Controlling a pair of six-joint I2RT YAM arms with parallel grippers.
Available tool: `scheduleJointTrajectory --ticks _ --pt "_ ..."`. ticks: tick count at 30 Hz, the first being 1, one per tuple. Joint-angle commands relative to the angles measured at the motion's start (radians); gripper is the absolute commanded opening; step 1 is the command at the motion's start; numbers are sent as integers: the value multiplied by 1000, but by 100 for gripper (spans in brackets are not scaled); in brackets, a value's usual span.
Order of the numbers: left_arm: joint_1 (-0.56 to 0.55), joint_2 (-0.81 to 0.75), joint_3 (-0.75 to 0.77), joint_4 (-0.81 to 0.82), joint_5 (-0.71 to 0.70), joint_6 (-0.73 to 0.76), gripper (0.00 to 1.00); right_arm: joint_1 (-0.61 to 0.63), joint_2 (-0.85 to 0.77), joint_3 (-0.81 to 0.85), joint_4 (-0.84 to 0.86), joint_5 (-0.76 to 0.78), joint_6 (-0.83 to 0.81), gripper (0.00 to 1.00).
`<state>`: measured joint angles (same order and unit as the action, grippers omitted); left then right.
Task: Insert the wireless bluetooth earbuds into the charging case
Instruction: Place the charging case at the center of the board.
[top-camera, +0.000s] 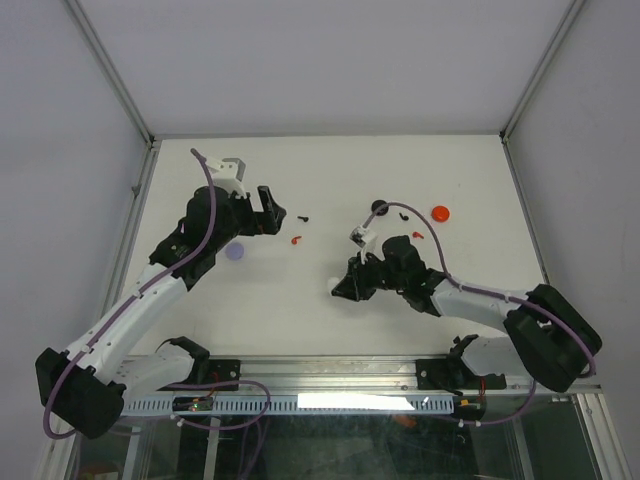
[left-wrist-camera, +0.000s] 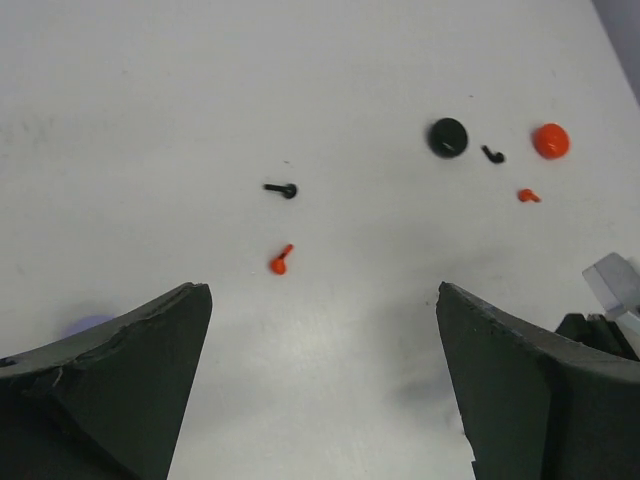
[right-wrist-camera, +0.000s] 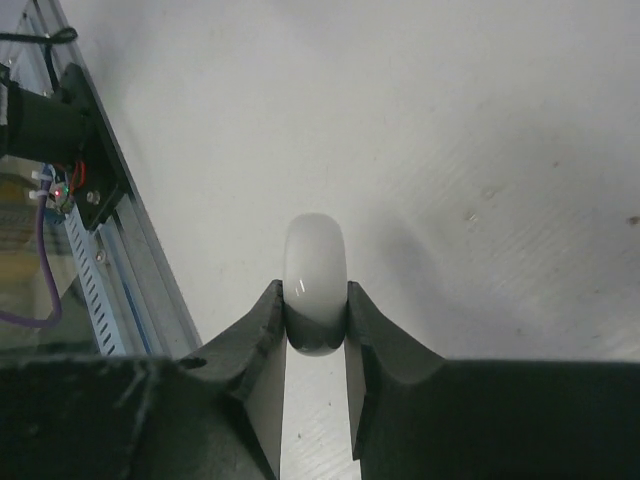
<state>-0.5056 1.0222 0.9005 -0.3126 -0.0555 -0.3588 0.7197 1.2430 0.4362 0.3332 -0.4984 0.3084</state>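
Note:
My right gripper (top-camera: 343, 287) is shut on a white round charging case (right-wrist-camera: 315, 270), held on edge between its fingers just above the table; the case is closed as far as I can see. My left gripper (left-wrist-camera: 322, 300) is open and empty, hovering over bare table. Ahead of it lie a red earbud (left-wrist-camera: 280, 262) and a black earbud (left-wrist-camera: 282, 189). Farther right are a black case (left-wrist-camera: 448, 137), another black earbud (left-wrist-camera: 492, 154), a red case (left-wrist-camera: 550, 141) and a second red earbud (left-wrist-camera: 528, 196). No white or lavender earbuds show.
A lavender case (top-camera: 235, 252) lies beside the left arm, partly behind the left finger in the left wrist view (left-wrist-camera: 90, 325). The metal rail (right-wrist-camera: 110, 250) at the table's near edge runs close to the right gripper. Grey walls enclose the table.

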Motion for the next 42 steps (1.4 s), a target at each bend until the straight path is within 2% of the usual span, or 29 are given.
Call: scheduleJointTrajectory --ticks 1,8,13,22,29,36,42 --pt "44 -21 54 -13 -135 103 99 63 102 78 -57 2 78 1" --pt "81 -40 25 3 -238 179 99 152 348 220 -57 -13 130 4" --pt "108 -75 -22 5 -254 183 99 158 431 271 -112 -6 151 14" --pt "135 -99 -30 12 -266 133 99 158 333 278 -299 152 87 50" --pt "174 -114 -42 17 -262 111 99 150 215 299 -400 306 22 65" --pt "210 -140 -52 22 -216 96 99 39 91 350 -508 504 -34 69" --pt "239 -145 -61 31 -175 82 99 -153 87 405 -514 646 -63 71"
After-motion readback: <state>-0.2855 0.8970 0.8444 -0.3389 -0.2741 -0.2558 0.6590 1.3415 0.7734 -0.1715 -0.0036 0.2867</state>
